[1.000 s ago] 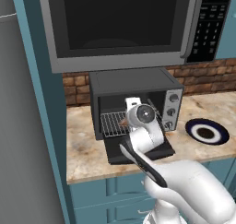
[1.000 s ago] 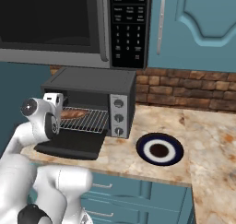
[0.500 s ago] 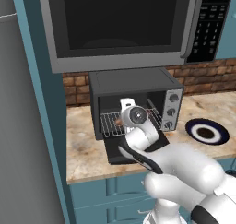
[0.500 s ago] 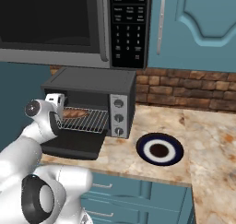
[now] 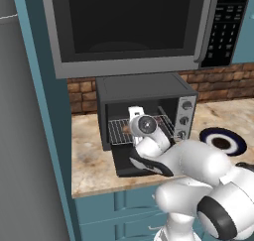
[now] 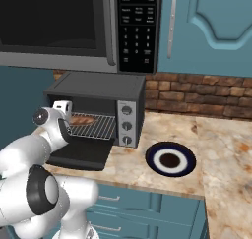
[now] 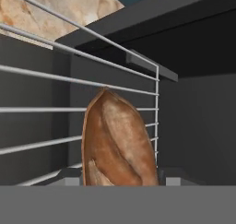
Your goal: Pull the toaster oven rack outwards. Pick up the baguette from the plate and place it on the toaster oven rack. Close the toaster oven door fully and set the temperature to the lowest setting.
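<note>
The toaster oven [image 6: 98,110] stands on the counter [image 6: 197,134] under the big microwave [image 6: 74,26], and all places here are given from this oven. Its door [image 6: 81,154] is dropped down flat in front of the cavity, and the rack [image 6: 96,127] is pulled partly out over the door. The baguette [image 6: 82,119] lies on the rack, toward the side far from the knob panel [image 6: 127,125]. In the hand view the baguette [image 7: 119,142] is very close, with the silver wires of the rack [image 7: 55,108] passing behind it and the dark inner wall of the oven beyond. The two finger tips [image 7: 174,178] appear just at each side of the loaf's near end, so the jaws stand apart around it, but I cannot tell if they press on it or are already loose. The gripper [image 5: 135,117] is at the front of the cavity, above the rack. A dark-rimmed plate [image 6: 170,159] rests on the counter beside the oven, on the knob side.
</note>
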